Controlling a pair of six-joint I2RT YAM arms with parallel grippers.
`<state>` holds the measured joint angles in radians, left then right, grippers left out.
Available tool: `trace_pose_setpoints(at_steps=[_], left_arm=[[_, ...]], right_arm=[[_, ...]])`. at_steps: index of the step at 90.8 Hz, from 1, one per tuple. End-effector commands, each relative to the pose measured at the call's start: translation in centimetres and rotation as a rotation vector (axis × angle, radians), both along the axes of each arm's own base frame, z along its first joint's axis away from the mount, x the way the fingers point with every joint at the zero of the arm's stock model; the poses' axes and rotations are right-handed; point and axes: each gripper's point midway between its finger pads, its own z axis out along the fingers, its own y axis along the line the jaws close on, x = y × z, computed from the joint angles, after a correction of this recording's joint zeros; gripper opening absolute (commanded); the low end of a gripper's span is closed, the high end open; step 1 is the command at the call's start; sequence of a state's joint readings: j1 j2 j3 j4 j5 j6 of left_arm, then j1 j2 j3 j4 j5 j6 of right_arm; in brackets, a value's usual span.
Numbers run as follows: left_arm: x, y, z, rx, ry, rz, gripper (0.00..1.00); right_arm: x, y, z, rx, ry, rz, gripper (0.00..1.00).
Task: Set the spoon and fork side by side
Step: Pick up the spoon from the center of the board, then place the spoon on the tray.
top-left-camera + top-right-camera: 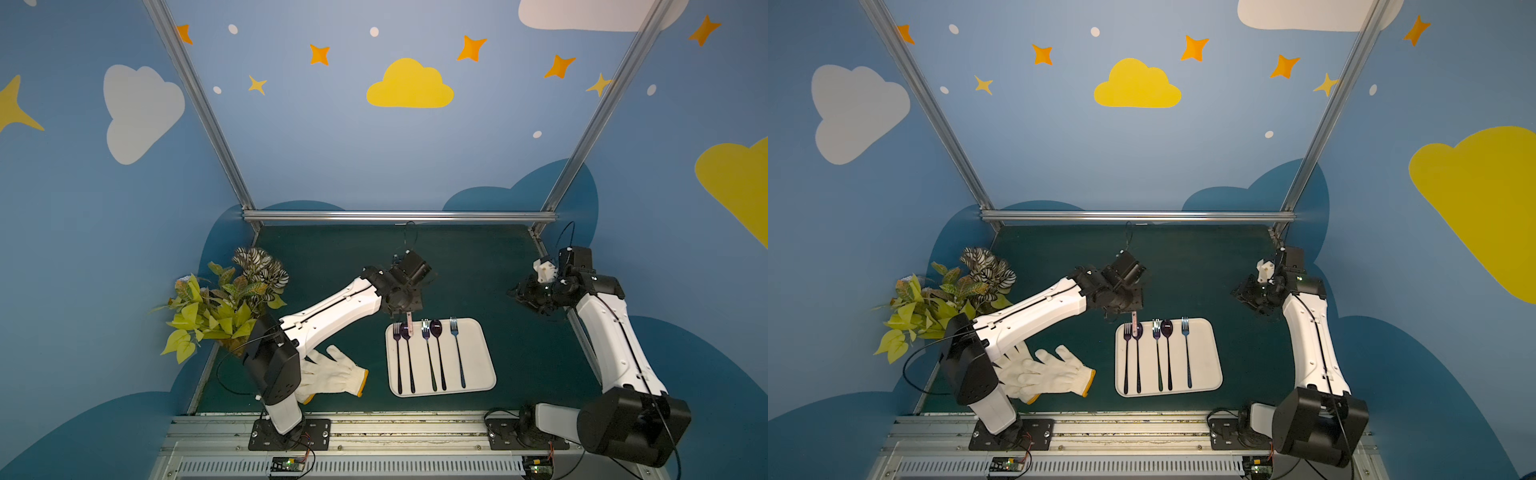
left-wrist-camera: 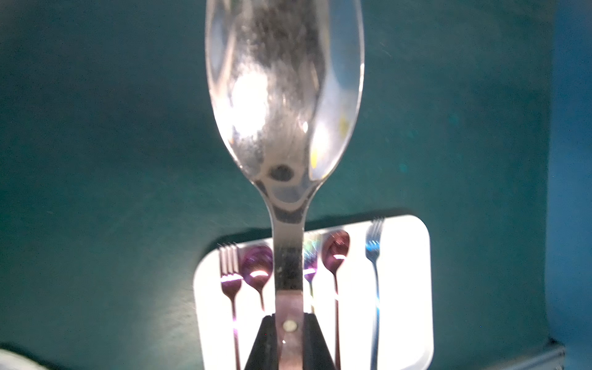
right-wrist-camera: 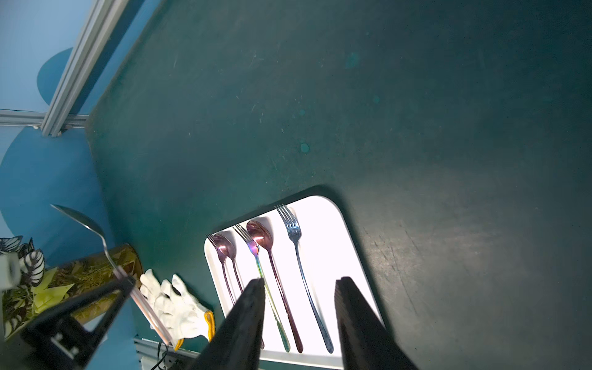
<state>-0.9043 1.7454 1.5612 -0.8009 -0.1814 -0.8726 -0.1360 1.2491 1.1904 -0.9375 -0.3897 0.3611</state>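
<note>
we're gripping the spoon (image 2: pixel 285 96) in left hand (image 2: pixel 290 320), bowl tip cropped | right hand (image 3: pixel 301 281) gaping, empty | middle fork (image 2: pixel 310 256) half-hiding behind the handle

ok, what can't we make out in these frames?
- Held spoon: bowl tip cut off by the left wrist view's edge; in both top views the left arm hides its bowl.
- Rainbow fork: mostly behind that spoon, blurred, left wrist view.
- Leftmost fork: handle end behind the right gripper finger, right wrist view.

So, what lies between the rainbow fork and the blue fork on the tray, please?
A purple spoon, parallel to both forks; both top views show it.
</note>
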Motion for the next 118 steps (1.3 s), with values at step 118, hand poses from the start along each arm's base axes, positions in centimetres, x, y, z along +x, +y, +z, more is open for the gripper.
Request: trace_pose_setpoints(at_steps=[118], left_arm=[[-6.4, -16.3, -13.5, 0.147, 0.206, 0.053, 0.03]], right_arm=[[-2.1, -2.6, -1.6, 0.072, -0.002, -0.197, 0.42]])
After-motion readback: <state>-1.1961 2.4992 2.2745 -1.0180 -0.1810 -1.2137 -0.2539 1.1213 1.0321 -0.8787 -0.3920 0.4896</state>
